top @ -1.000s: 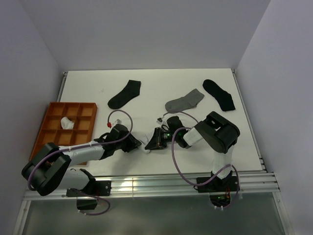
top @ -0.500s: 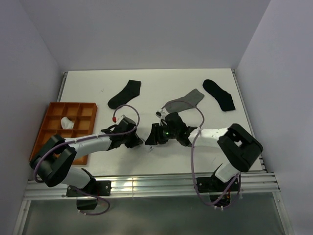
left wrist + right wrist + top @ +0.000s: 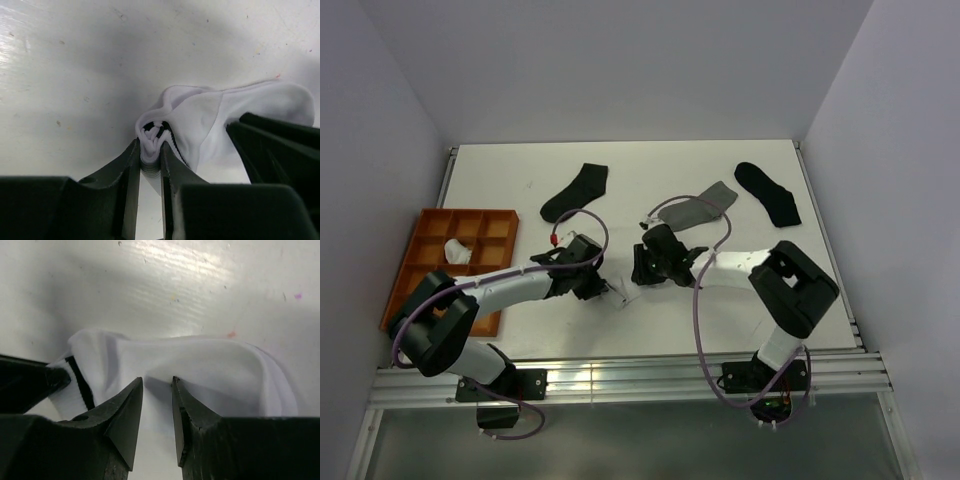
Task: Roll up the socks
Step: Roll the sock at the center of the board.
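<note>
The white sock with black cuff stripes [image 3: 210,115] lies bunched on the table between both grippers, a small white patch in the top view [image 3: 621,294]. My left gripper [image 3: 151,145] is shut on its folded cuff; it shows in the top view [image 3: 607,287]. My right gripper [image 3: 157,382] is over the sock's white body [image 3: 200,365] on the opposite side, its jaws part open; it shows in the top view [image 3: 637,272]. Its dark fingers [image 3: 272,145] appear in the left wrist view. A grey sock [image 3: 698,208] lies flat further back.
An orange compartment tray [image 3: 425,275] at the left holds a rolled white sock [image 3: 457,251]. Two black socks lie flat at the back, one left of centre [image 3: 575,192] and one at the right [image 3: 768,192]. Walls enclose the table.
The right gripper has moved up the table and a little right, with the striped sock between it and the left gripper. The right arm's elbow swung outward then back.
</note>
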Controlling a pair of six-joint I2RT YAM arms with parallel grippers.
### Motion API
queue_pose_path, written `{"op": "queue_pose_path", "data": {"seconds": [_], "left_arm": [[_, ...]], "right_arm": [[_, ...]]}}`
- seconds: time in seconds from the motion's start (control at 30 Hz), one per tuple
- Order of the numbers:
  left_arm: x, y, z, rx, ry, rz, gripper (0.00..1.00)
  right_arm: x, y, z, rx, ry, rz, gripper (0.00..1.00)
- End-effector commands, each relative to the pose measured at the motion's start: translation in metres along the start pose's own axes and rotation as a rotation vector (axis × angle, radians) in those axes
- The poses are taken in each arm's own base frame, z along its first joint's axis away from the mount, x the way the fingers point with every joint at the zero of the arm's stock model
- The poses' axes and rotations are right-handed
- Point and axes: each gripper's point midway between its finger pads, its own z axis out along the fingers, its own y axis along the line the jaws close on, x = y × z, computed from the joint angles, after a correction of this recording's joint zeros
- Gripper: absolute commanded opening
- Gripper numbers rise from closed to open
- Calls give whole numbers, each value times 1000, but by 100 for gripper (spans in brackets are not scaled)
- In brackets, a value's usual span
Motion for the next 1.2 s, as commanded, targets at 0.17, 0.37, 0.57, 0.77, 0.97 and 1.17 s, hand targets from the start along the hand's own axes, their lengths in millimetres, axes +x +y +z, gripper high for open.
{"op": "queue_pose_path", "data": {"seconds": [0.17, 0.37, 0.57, 0.77, 0.97, 1.17], "left_arm": [[-9, 57, -4, -224, -15, 47, 0], [-13, 46, 1, -218, -2, 45, 0], [-11, 42, 9, -236, 22, 56, 0], [-8, 40, 12, -226, 40, 46, 0], [-9, 39, 9, -219, 34, 36, 1], [-5, 40, 11, -198, 44, 9, 2]], "right_arm": [[-37, 3, 37, 40, 1, -153, 38], [-63, 36, 6, -90, -127, -251, 41], [-46, 64, -37, -113, -285, -383, 49], [-15, 90, -37, -112, -298, -476, 52], [-2, 100, -19, -101, -261, -525, 52], [24, 97, -1, -77, -183, -558, 47]]}}
